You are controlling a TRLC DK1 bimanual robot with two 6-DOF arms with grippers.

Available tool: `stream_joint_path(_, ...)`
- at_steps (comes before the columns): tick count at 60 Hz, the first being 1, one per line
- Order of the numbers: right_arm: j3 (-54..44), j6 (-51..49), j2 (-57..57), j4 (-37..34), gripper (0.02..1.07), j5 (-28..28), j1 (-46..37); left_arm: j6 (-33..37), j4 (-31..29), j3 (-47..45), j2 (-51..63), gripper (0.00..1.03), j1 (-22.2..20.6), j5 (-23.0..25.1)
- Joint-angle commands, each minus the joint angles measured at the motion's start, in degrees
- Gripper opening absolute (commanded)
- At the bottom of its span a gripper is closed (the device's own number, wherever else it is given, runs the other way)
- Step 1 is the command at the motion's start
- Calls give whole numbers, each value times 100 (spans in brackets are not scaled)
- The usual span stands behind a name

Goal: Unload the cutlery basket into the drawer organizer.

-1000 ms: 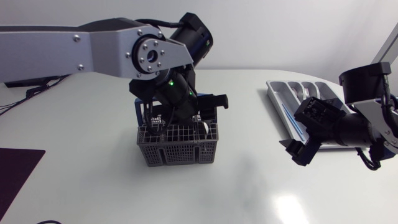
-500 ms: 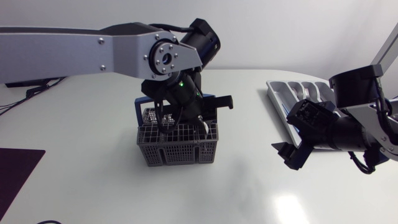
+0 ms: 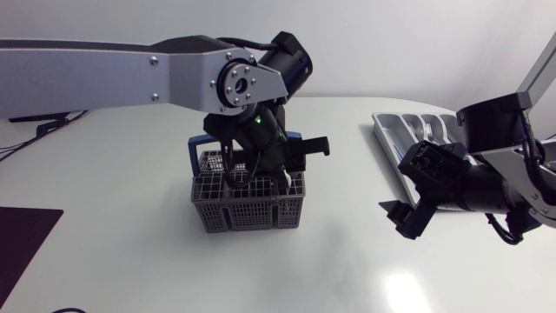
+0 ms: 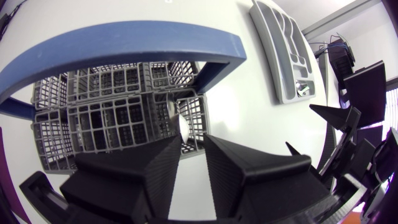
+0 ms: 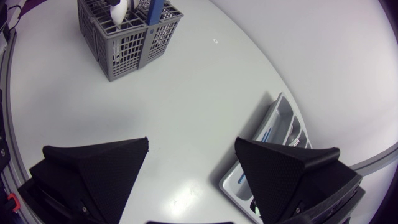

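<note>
White desk [image 3: 130, 261]: cutlery basket [image 3: 248, 209] near the middle, drawer organizer [image 3: 388, 139] toward the far right.
Left hand [image 4: 191, 144] hangs just over a corner compartment of the basket, beside the blue handle [image 4: 124, 46], where a spoon [image 4: 182, 126] stands; whether it grasps the spoon cannot be told. Right hand [image 5: 191, 142] is released, spread wide above bare desk between basket and organizer, nearer the organizer.
</note>
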Motion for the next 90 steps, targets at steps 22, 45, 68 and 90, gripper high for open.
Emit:
stream_joint_path(22, -185, 160, -41, -33, 102, 96, 149, -171, -60, 243, 192, 27, -51, 37)
stream_joint_path(45, -212, 186, -15, 2, 102, 140, 237, -250, -77, 287, 342, 27, -7, 37)
stream_joint_path(68, -300, 195, -41, 29, 102, 140, 263, -233, -86, 226, 394, 20, -33, 11)
stream_joint_path(90, -343, 195, -68, 29, 102, 158, 316, -215, -86, 182, 456, 12, -33, -60)
